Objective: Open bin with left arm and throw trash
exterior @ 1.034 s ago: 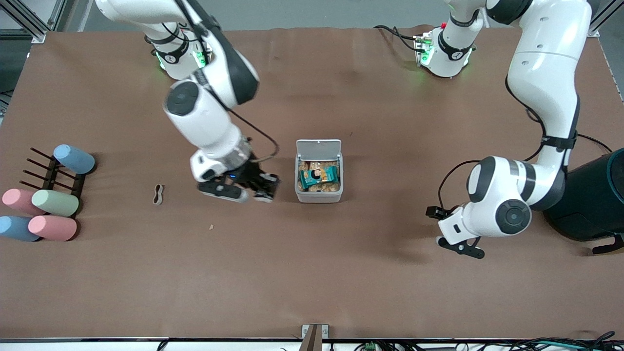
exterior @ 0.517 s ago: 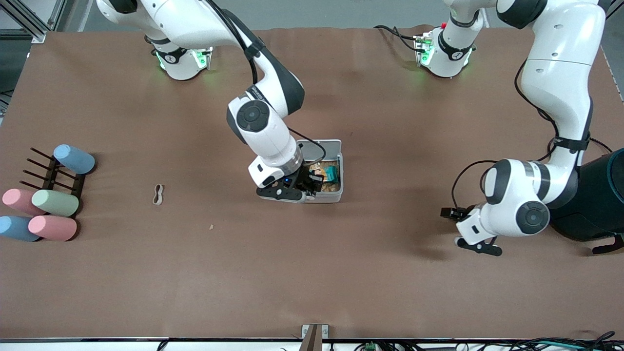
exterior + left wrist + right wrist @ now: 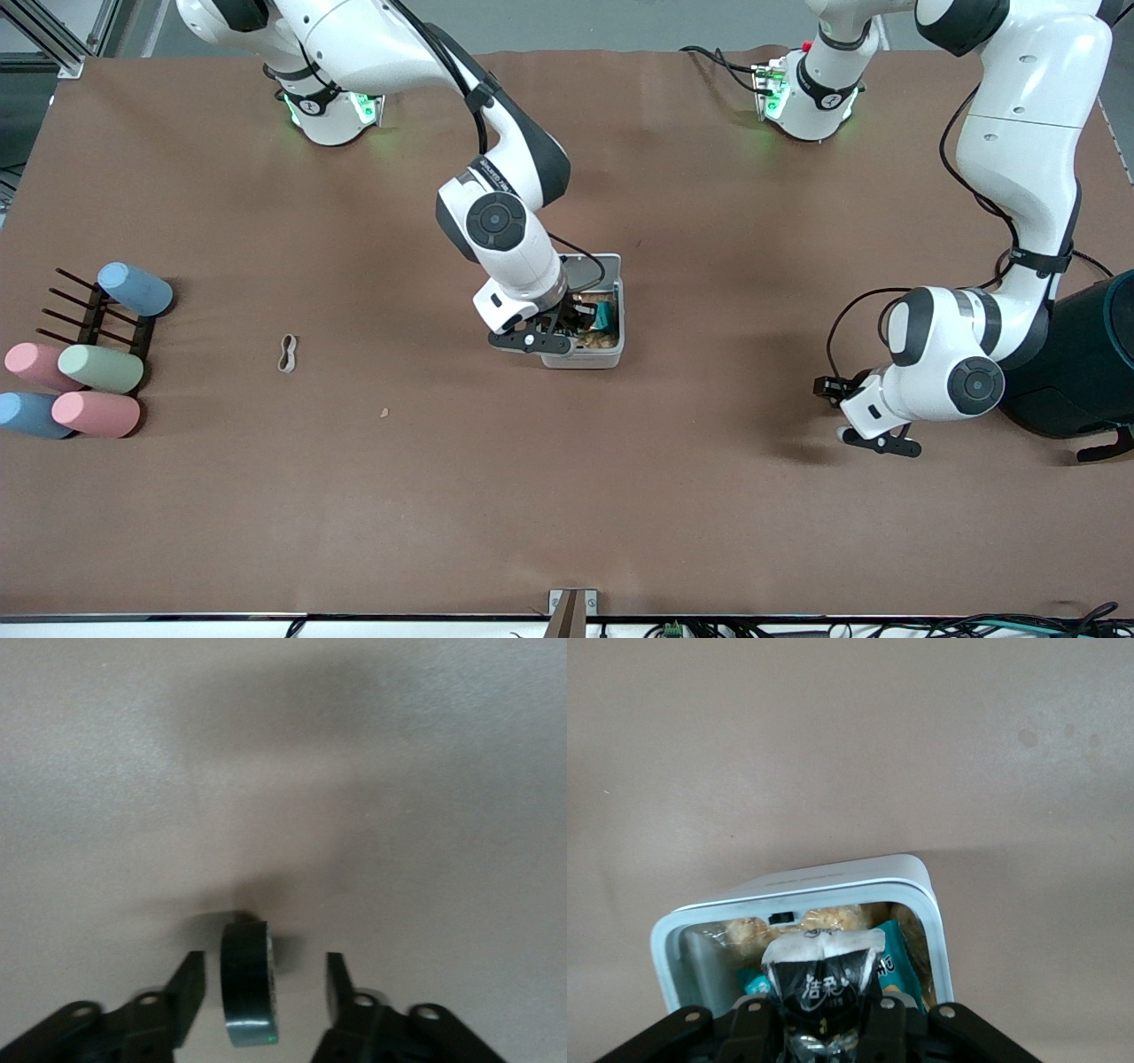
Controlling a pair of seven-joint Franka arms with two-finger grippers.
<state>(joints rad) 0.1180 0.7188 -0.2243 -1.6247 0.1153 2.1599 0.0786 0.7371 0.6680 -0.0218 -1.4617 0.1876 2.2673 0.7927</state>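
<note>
One crumpled black-and-white wrapper (image 3: 824, 979) sits pinched in the right gripper (image 3: 826, 1028) just above the open small white square plastic bin (image 3: 617, 312); release comes next. Well apart from the bin, the left gripper (image 3: 264, 979) hovers, fingers spread around a black tape roll (image 3: 246, 981).

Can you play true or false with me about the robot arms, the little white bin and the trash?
1. The bin has its lid open. True.
2. The right gripper holds a black-and-white wrapper over the bin. True.
3. The rubber-band loop is already inside the bin. False: it lies on the table, toward the right arm's end.
4. The left gripper is squeezing the black tape roll. False: its fingers stand open on either side of the roll, not touching it.
5. The bin is empty. False: snack packets, one teal, lie in it.
</note>
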